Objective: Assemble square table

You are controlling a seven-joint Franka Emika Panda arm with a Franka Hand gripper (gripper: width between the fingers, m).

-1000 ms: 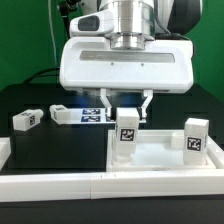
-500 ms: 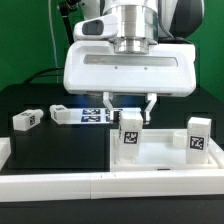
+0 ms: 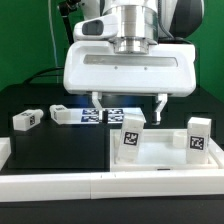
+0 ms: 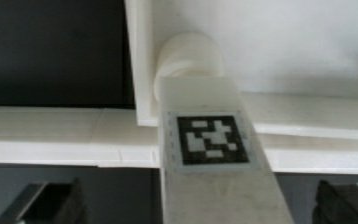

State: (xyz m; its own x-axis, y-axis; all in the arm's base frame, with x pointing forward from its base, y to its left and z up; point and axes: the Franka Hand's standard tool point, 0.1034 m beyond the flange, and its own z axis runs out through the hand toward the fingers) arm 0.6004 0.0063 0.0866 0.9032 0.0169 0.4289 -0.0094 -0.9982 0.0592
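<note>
Gripper [image 3: 128, 104] spread wide, holding nothing, straddling upright leg [image 3: 130, 137] on table top [image 3: 160, 160]. Second leg [image 3: 197, 137] stands toward exterior view's right. Fully seated? Can't tell. Third leg [image 3: 27, 120] and fourth leg [image 3: 60, 114] lie loose, unfitted.

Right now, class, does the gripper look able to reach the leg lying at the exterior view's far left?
Probably yes. That leg lies on the black table with nothing over it, and the open gripper hangs above another, upright leg; it need only travel across.

Table [image 3: 55, 150] bears square top [image 3: 165, 157], legs [image 3: 27, 120], marker board [image 3: 100, 116].
</note>
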